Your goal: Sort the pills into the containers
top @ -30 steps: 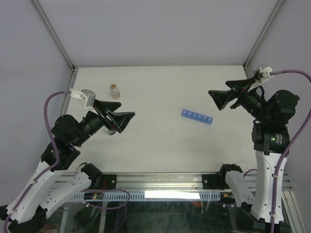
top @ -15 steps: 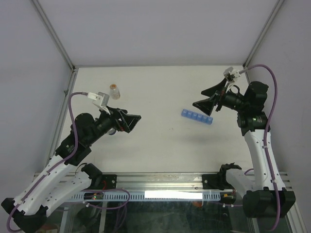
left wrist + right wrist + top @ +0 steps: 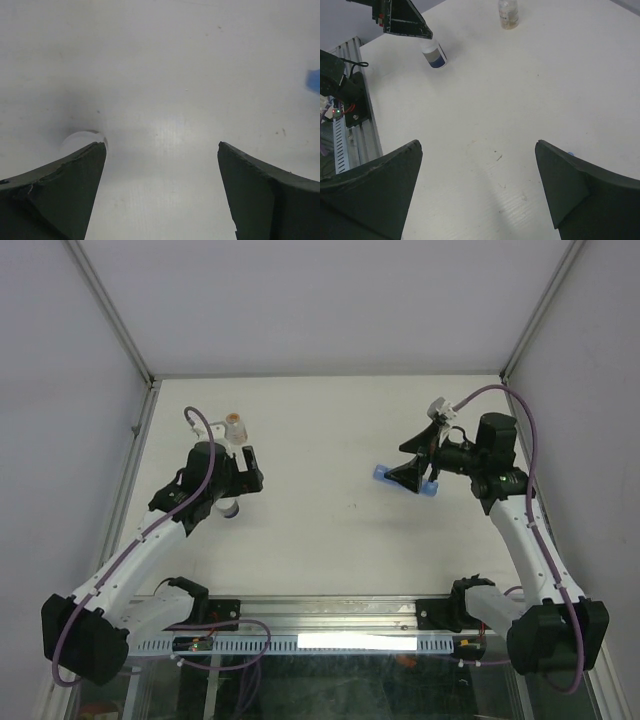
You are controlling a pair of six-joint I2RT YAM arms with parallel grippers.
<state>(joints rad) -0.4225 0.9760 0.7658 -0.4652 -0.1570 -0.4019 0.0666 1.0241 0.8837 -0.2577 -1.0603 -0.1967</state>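
By right gripper [image 3: 398,466] — blue joined containers [image 3: 380,473]

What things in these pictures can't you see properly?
- Pill organiser: in the top view the right gripper covers its middle. In the left wrist view it is only a blue blur cut off by the right edge.
- Clear bottle: in the right wrist view its top is cut off by the edge, and single pills are too small to tell.
- White and blue bottle: in the top view it is partly under the left arm.
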